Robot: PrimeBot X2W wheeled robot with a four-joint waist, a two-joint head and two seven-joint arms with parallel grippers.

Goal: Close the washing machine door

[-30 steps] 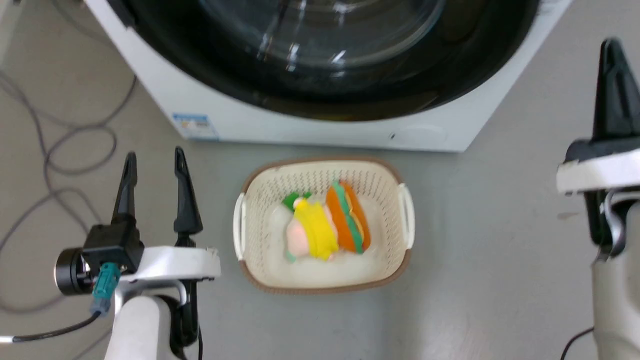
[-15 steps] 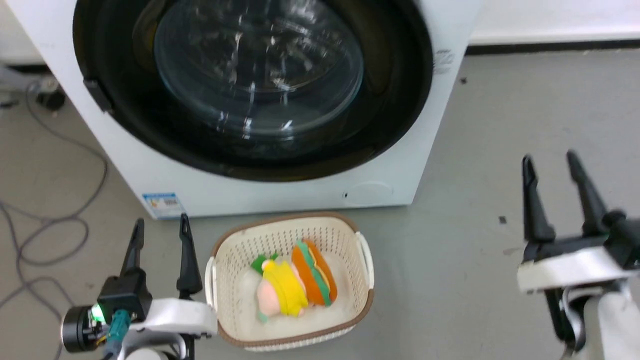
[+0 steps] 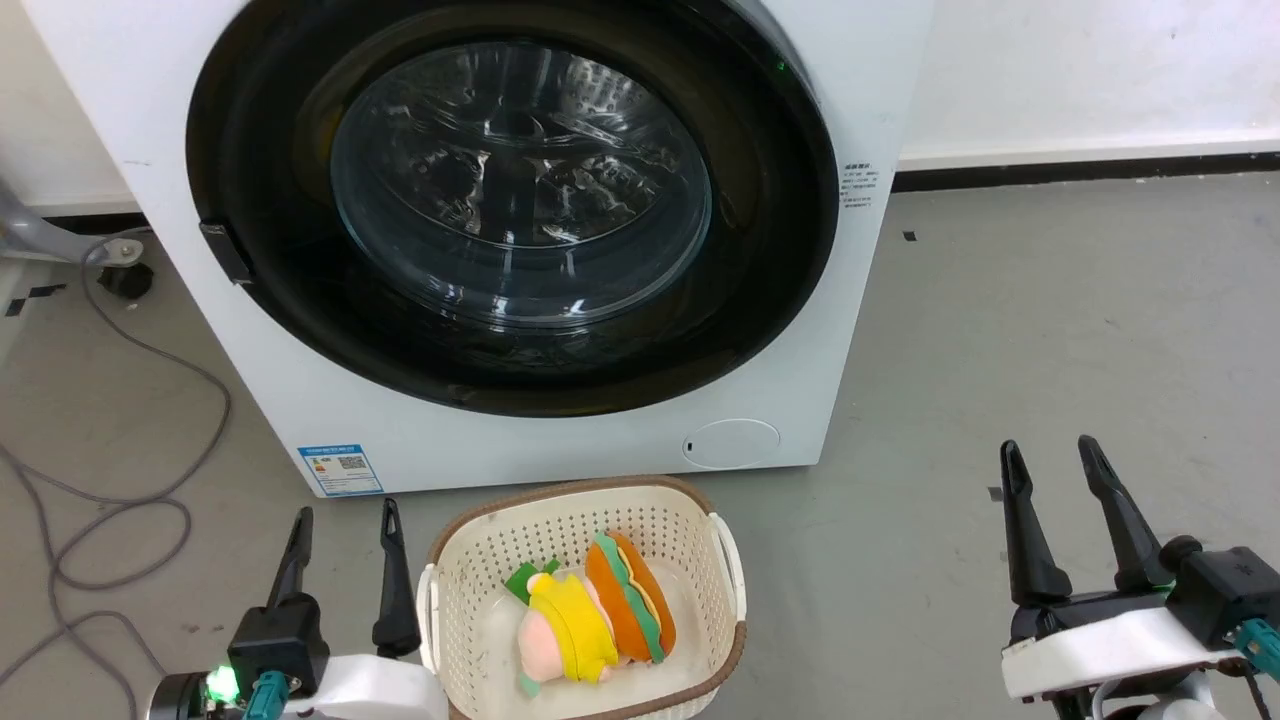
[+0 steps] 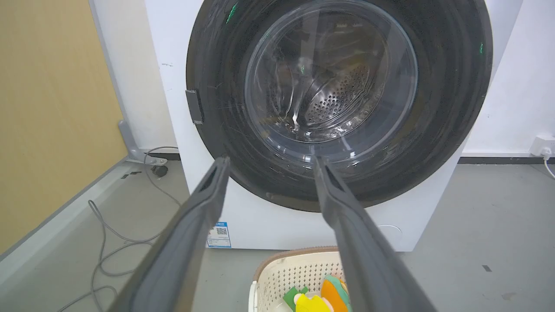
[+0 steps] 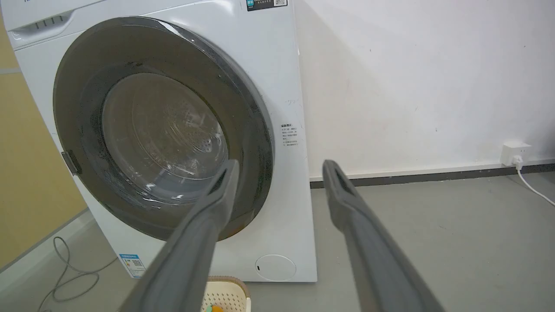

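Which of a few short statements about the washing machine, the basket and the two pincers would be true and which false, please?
1. The washing machine door lies shut, flush against the washing machine. True.
2. The left pincer grips the basket's rim. False: it is open and empty, beside the basket.
3. The basket holds colourful soft toys. True.
4. The right pincer touches the door. False: it is open above the floor, apart from the machine.
5. A grey cable lies on the floor on the robot's right. False: the cable lies on its left.
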